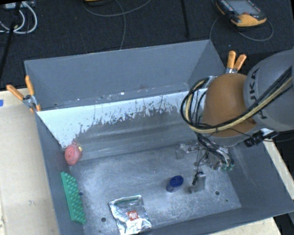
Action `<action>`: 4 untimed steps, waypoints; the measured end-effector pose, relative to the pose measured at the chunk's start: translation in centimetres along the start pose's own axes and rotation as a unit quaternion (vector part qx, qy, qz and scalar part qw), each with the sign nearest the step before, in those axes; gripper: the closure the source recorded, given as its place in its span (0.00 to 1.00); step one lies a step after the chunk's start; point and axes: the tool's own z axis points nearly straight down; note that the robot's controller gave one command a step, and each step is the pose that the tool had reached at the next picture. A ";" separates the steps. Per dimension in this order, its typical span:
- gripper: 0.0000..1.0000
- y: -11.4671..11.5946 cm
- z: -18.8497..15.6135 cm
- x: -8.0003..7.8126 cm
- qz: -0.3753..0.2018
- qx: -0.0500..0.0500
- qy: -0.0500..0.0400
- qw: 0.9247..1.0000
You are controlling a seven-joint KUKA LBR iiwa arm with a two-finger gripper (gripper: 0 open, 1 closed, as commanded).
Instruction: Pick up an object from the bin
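Where the gripper (197, 180) sits: low over the bin (129, 78) floor, right of middle, toward the front wall.
Nearest thing: small blue cap (174, 182), just beside the gripper, on its left-wall side.
Cap shape: roundish; we see no long axis.
Grip: we cannot tell wide or narrow; nothing seen held.
Others: foil packet (130, 214) by front wall; pink ball (73, 153) and green comb (72, 196) by left wall, close together.
Next move, our guess: short shift toward the left wall.

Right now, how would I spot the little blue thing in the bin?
Find the grey metal bin, where the gripper reaches in from the right. Just left of it lies the small round blue thing. Nothing else there is blue or so near the gripper.
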 end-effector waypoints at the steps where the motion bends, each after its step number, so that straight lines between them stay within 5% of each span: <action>1: 0.00 5.1 -0.1 4.5 -0.009 -0.002 0.003 1.000; 2: 1.00 4.8 -0.2 4.3 -0.009 0.000 0.001 1.000; 3: 1.00 4.1 -12.6 2.8 -0.014 0.000 -0.005 1.000; 4: 1.00 1.8 -19.3 2.1 -0.163 0.001 -0.003 0.987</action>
